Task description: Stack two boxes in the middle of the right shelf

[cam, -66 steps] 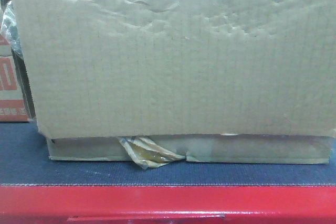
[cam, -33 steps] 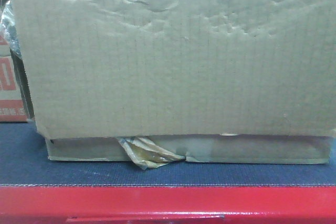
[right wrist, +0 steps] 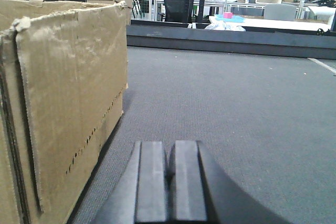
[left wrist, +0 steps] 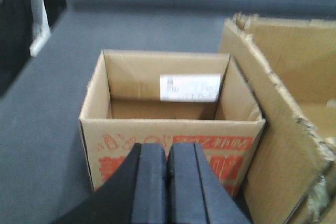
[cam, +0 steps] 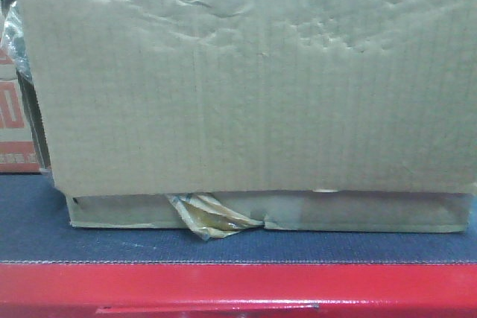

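The left tool [left wrist: 168, 182] has its two dark fingers pressed flat together with nothing between them, so it is closed and empty. Straight ahead of it, close to the fingertips, stands the small box [left wrist: 170, 124]. It is open at the top, with red print on its near wall and a white label [left wrist: 190, 87] inside its far wall. Ahead and to the right of that tool, hard against the small box's right side, rises the large box [left wrist: 283, 129], its cardboard edge torn and ragged. Both rest on the grey bench [left wrist: 47, 129]. The right tool [right wrist: 170, 182] is likewise closed on nothing — the large box stands just to its left, and the bench stretches ahead and to its right.
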Robot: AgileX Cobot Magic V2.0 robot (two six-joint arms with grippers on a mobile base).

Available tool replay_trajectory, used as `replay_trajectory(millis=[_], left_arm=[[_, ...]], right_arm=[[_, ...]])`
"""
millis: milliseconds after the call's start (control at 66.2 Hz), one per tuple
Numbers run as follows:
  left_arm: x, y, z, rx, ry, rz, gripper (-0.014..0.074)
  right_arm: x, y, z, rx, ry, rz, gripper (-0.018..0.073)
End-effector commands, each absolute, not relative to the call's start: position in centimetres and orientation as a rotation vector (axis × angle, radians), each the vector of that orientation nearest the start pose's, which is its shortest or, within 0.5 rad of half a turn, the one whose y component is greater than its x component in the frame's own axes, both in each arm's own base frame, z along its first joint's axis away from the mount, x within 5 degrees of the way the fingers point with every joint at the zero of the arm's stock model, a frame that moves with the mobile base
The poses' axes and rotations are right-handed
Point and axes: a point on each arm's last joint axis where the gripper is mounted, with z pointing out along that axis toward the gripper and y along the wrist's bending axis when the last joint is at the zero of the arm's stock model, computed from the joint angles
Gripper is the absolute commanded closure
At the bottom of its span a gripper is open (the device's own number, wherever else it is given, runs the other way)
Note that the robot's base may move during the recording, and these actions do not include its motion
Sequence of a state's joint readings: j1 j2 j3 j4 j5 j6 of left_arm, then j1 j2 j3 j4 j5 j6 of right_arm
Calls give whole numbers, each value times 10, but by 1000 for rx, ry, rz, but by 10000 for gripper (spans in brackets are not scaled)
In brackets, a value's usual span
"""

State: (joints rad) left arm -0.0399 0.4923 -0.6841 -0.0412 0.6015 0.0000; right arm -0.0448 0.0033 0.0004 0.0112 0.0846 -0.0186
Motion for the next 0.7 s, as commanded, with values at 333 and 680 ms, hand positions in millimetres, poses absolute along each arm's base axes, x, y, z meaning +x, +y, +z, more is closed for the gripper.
replay_trajectory(millis=[333, 680], left_arm=[[192, -7, 363, -43, 2129, -106, 697], [272, 32, 396, 39, 2375, 12, 697]], right_arm=[[56, -3, 207, 33, 1551, -45, 721], [56, -3, 207, 33, 1551, -45, 721]])
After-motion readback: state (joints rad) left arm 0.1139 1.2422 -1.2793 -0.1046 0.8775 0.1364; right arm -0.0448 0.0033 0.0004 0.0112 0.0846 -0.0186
